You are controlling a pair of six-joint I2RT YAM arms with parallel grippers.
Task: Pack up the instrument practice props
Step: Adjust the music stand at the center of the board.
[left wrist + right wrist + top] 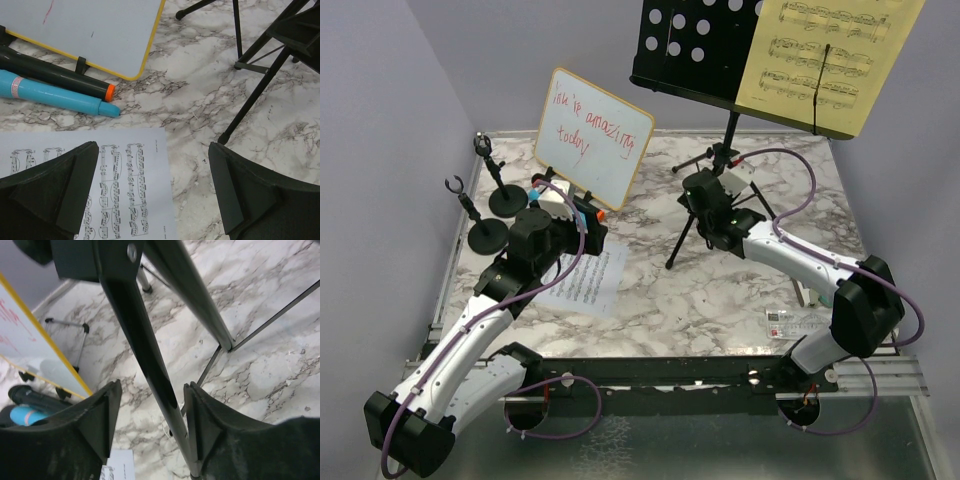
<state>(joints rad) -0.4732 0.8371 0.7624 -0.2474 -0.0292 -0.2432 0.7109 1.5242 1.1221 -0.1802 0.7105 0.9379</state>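
Note:
The black perforated music desk (692,45) stands on its tripod at the back, with yellow sheet music (825,60) resting on it. In the right wrist view my right gripper (152,415) is open around one tripod leg (145,360). The leg runs close along the right finger, with a gap on the left side. My left gripper (155,190) hangs wide open over the edge of the white sheet music (125,180). A black microphone (55,75) and a blue microphone (55,95) lie side by side beyond it. Two mic holders (508,198) (485,233) stand at the left.
A yellow-framed whiteboard (592,135) with red writing leans at the back left, just behind the microphones. A clear ruler and small stapler (792,322) lie near the front right edge. The other tripod legs (260,90) spread over the marble tabletop (720,290) between the arms.

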